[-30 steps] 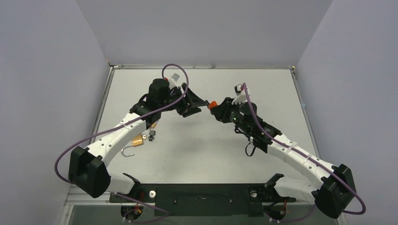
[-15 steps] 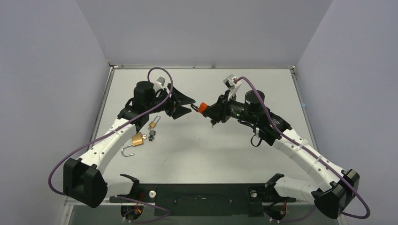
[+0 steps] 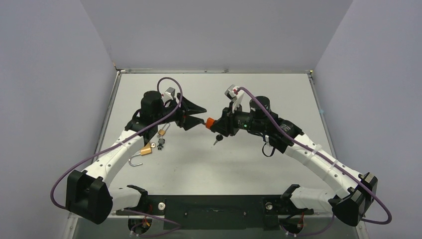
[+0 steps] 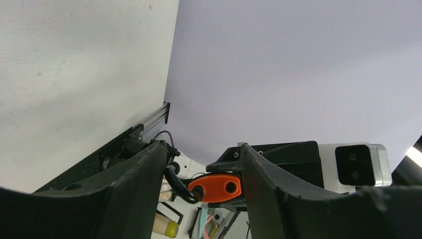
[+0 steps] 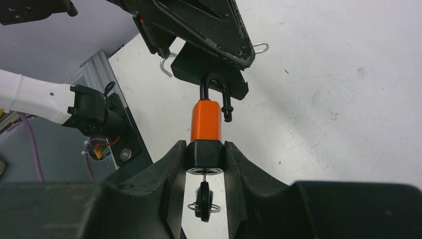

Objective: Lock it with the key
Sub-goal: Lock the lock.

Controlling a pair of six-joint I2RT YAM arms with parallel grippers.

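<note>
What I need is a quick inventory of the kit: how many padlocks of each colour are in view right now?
1 orange padlock
2 brass padlocks: nearer brass padlock, farther brass padlock
Total: 3 padlocks

Robotics lab test cell, plain lilac partition walls, pale grey counter edged with aluminium rail, black arm-mounting plate
</note>
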